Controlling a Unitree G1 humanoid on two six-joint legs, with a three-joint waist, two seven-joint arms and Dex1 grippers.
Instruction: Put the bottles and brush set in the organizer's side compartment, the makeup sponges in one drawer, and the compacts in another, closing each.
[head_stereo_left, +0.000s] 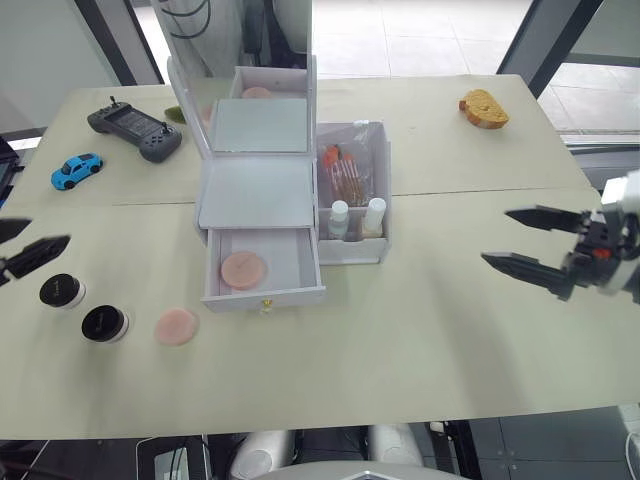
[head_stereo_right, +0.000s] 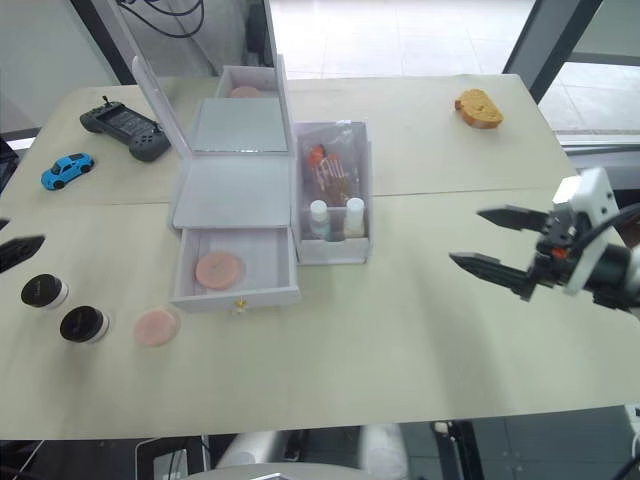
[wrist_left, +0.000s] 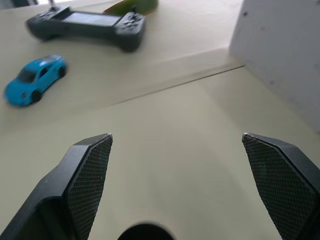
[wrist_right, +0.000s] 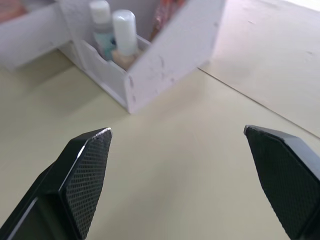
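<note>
The white organizer (head_stereo_left: 256, 190) stands mid-table with its mirror lid upright. One front drawer (head_stereo_left: 300, 262) is pulled out, and a pink makeup sponge (head_stereo_left: 244, 268) lies in it. A second sponge (head_stereo_left: 176, 326) rests on the table left of the drawer, beside two black-topped compacts (head_stereo_left: 62, 291) (head_stereo_left: 104, 323). The side compartment (head_stereo_left: 382, 180) holds the brush set (head_stereo_left: 348, 170) and both bottles (head_stereo_left: 339, 218) (head_stereo_left: 374, 215). My left gripper (head_stereo_left: 48, 234) hovers open just behind the compacts. At the far right, well away from the organizer, my right gripper (head_stereo_left: 495, 236) is open and empty.
A black game controller (head_stereo_left: 135, 128) and a blue toy car (head_stereo_left: 76, 170) lie at the back left. An orange bread-shaped toy (head_stereo_left: 484, 108) sits at the back right. A seam (head_stereo_left: 480, 192) crosses the table. Bare tabletop lies between the organizer and my right gripper.
</note>
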